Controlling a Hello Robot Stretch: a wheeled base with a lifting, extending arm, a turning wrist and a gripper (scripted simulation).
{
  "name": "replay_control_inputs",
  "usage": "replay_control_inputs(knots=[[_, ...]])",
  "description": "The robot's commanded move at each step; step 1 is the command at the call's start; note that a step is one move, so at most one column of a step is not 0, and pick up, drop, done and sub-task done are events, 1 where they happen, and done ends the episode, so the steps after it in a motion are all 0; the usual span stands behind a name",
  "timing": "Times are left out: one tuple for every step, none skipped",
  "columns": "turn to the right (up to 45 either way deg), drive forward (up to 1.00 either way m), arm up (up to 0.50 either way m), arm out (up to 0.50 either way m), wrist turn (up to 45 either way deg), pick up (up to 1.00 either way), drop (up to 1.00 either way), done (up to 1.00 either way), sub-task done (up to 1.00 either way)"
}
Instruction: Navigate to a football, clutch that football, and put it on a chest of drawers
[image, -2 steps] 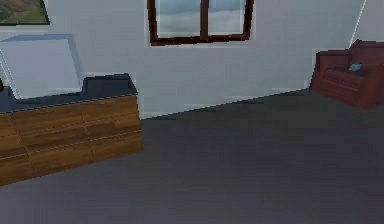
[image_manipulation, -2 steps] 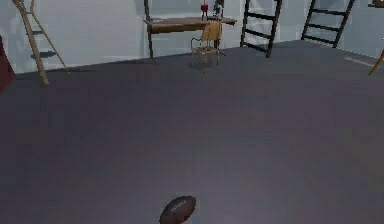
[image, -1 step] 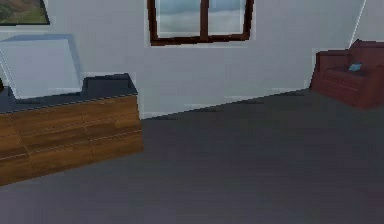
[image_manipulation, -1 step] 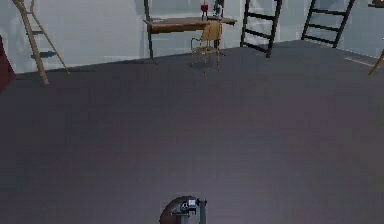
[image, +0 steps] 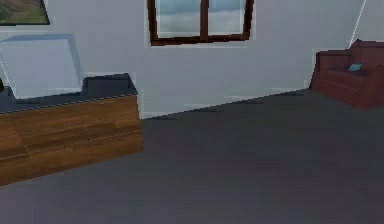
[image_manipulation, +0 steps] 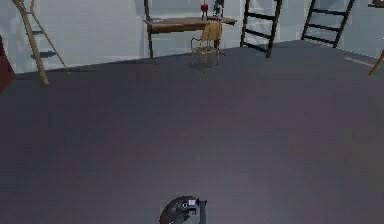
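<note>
1. At the arm side view's bottom edge, just left of the middle, the football (image_manipulation: 186, 209) shows as a small dark rounded lump at the grey gripper. The gripper holds it.
2. Around it lies a floor (image_manipulation: 200, 130) that is smooth, matt and dark grey.
3. At the forward view's lower left stands the chest (image: 70, 135), a boxy block with warm, streaky wood-grain fronts in flat horizontal bands and a dark slab top.
4. On that top, toward the view's left, rests a pale rectangular box (image: 40, 65) with a light blue-grey face and rounded corners.
5. Farther back, at the forward view's right, is a sofa (image: 350, 78), red-brown and squarish, with a small teal cushion (image: 355, 68) on its seat.
6. On the plain white wall beyond hang a window (image: 200, 20) in a thick dark-brown frame and, at the top left corner, a dark-framed picture (image: 22, 12).
7. At the far wall in the arm side view stands a bench (image_manipulation: 185, 22) with a thin wooden top on slim dark legs, and a small red thing (image_manipulation: 203, 9) is on it.
8. A light, spindly wooden chair (image_manipulation: 208, 42) stands just in front of the bench.
9. A pale wooden ladder (image_manipulation: 32, 45) leans at the left, and two dark ladders (image_manipulation: 260, 25) (image_manipulation: 325, 20) lean at the right.
</note>
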Motion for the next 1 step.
replay_control_inputs(knots=[[0.0, 0.00, 0.00, 0.00, 45.0, 0.00, 0.00, 0.00, 0.00]])
